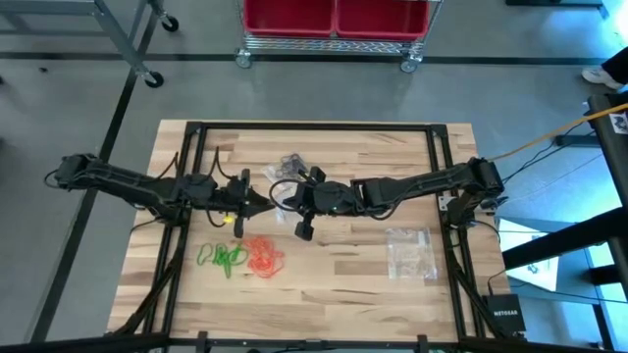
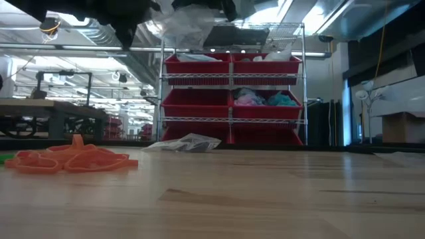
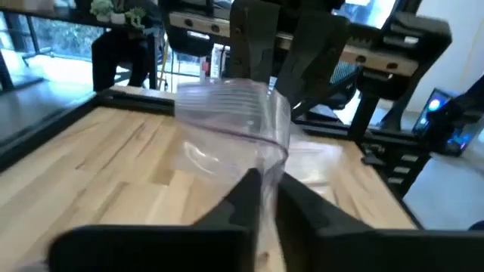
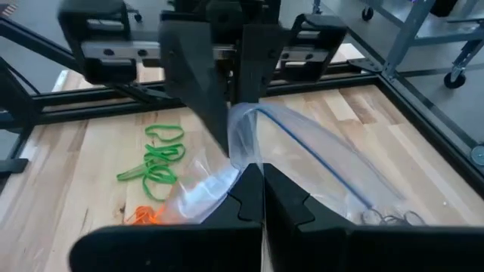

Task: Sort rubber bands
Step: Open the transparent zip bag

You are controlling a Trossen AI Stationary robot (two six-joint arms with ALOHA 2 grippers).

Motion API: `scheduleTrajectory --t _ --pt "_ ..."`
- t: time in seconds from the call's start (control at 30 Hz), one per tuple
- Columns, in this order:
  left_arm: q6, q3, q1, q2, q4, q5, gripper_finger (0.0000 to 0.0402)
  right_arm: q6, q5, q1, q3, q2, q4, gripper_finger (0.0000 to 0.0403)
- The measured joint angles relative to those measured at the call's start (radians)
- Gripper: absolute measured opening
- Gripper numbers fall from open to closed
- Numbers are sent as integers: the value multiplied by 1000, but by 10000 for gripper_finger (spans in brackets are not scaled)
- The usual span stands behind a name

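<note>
Two grippers meet mid-frame, lifted above the table. The left gripper (image 3: 265, 189) and the right gripper (image 4: 261, 185) each pinch shut on one clear plastic bag (image 4: 302, 151). Green rubber bands (image 1: 223, 258) and orange rubber bands (image 1: 264, 257) lie lower left: light, floppy, best pinched in clumps.

- The high view is evenly lit, with a cool blue cast along the right edge of the frame and soft, short shadows under the arms on the table (image 1: 324, 284).
- The low view shows bright ceiling lights at the top; the near wood is soft (out of focus).
- Both wrist views are blurred, the clear bag (image 3: 234, 128) smeared, with daylight glare at the upper left of the left wrist view.
</note>
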Motion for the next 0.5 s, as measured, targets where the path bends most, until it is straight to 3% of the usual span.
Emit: scheduleTrajectory --t 0.13,0.33,0.5 --pt "41 5 0 -6 -17 -21 3 21 -8 0 0 0 -5 0" --pt "33 5 -18 -68 -152 -29 0 85 151 23 0 -14 -187 0" --pt "32 5 -34 -131 -199 -19 0 112 130 54 -13 -19 -207 0"
